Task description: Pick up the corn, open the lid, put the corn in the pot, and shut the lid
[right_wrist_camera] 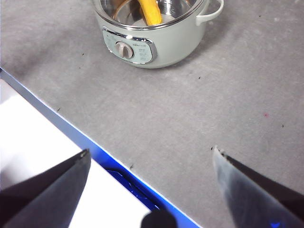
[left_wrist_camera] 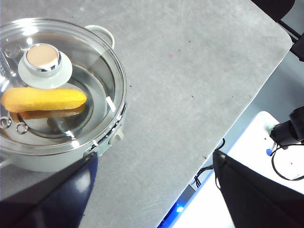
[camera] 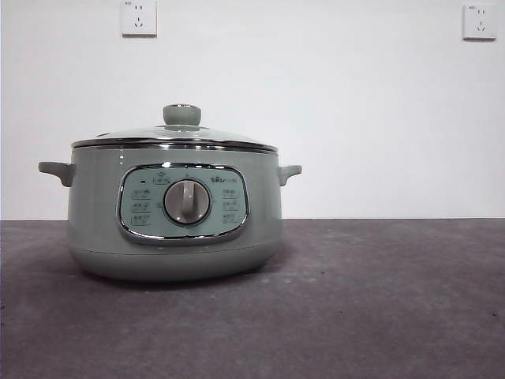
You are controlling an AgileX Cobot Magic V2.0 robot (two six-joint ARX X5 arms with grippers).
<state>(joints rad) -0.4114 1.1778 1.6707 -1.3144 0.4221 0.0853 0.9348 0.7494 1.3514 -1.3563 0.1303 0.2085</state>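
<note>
The sage-green pot (camera: 173, 213) stands on the grey table, left of centre in the front view, dial facing the camera. The glass lid (camera: 177, 136) sits closed on it, with its green knob (left_wrist_camera: 44, 64) on top. Through the glass, the yellow-orange corn (left_wrist_camera: 43, 99) lies inside the pot (left_wrist_camera: 102, 142); the right wrist view also shows the corn (right_wrist_camera: 148, 10) in the pot (right_wrist_camera: 152, 35). My left gripper (left_wrist_camera: 154, 190) hangs open above the table beside the pot, holding nothing. My right gripper (right_wrist_camera: 149, 173) is open too, well away from the pot near the table's edge.
Grey table surface (camera: 379, 300) stretches around the pot. Two wall sockets (camera: 139, 17) sit on the white back wall. The table's edge with a blue-lit strip (right_wrist_camera: 118, 173) and cables (left_wrist_camera: 204, 171) lie below the grippers.
</note>
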